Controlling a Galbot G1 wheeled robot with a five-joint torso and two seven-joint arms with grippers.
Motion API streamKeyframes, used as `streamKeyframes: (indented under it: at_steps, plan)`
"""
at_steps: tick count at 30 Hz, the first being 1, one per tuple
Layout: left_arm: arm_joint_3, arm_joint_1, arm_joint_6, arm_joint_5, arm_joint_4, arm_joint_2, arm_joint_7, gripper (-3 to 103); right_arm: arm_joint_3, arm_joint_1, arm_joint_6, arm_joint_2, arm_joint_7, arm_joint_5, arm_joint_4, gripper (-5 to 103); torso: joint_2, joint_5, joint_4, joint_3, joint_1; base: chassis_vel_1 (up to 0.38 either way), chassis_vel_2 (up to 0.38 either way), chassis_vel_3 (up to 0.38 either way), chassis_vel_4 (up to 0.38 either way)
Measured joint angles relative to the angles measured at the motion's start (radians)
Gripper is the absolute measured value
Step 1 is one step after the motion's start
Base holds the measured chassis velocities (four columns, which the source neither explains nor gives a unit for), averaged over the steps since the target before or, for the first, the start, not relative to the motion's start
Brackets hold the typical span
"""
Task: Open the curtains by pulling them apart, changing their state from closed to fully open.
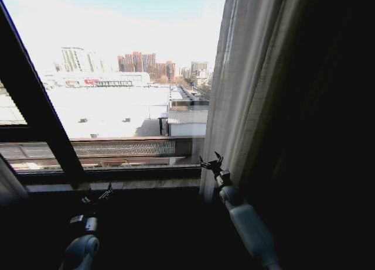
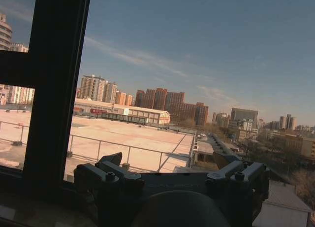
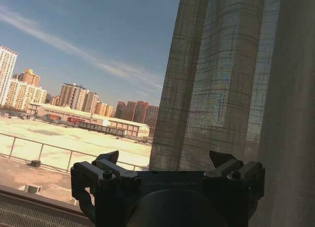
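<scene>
Nearly finished: sheer curtain [image 1: 246, 88] bunched at window's right, open empty right claw [image 1: 211, 163] beside its edge, left claw [image 1: 96, 197] open, idle by sill; right claw closing on the curtain's edge next.

Upper-floor room of a city building, use undetermined: beyond the fingers [image 3: 106, 160] a large window with dark frame bars [image 1: 35, 106] overlooks flat rooftops [image 1: 111, 109] and distant high-rises [image 1: 143, 62], with sheer pleated curtains [image 1: 246, 88] gathered just beside them.
</scene>
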Motion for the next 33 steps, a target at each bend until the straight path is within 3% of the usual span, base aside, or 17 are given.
streamKeyframes:
  at_steps: [11, 24, 29, 33]
  plan:
    - [0.0, 0.0, 0.0, 0.0, 0.0, 0.0, 0.0, 100, 0.053, -0.075, 0.017, -0.038, -0.008, 0.006, 0.018, 100, 0.0, 0.0001, -0.0004, 0.0, 0.0, 0.0, 0.0, 0.0, 0.0]
    - [0.0, 0.0, 0.0, 0.0, 0.0, 0.0, 0.0, 100, 0.01, 0.099, 0.013, 0.06, 0.0, -0.015, -0.158, 100, 0.0, 0.0001, 0.0, 0.0, 0.0, 0.0, 0.0, 0.0, 0.0]
    - [0.0, 0.0, 0.0, 0.0, 0.0, 0.0, 0.0, 100, 0.008, 0.12, 0.018, 0.067, -0.002, -0.021, -0.192, 103, 0.0, 0.0002, -0.0005, 0.0, 0.0, 0.0, 0.0, 0.0, 0.0]
    - [0.0, 0.0, 0.0, 0.0, 0.0, 0.0, 0.0, 100, 0.009, 0.12, 0.032, 0.066, -0.013, -0.016, -0.195, 90, 0.0, 0.0002, -0.0004, 0.0, 0.0, 0.0, 0.0, 0.0, 0.0]
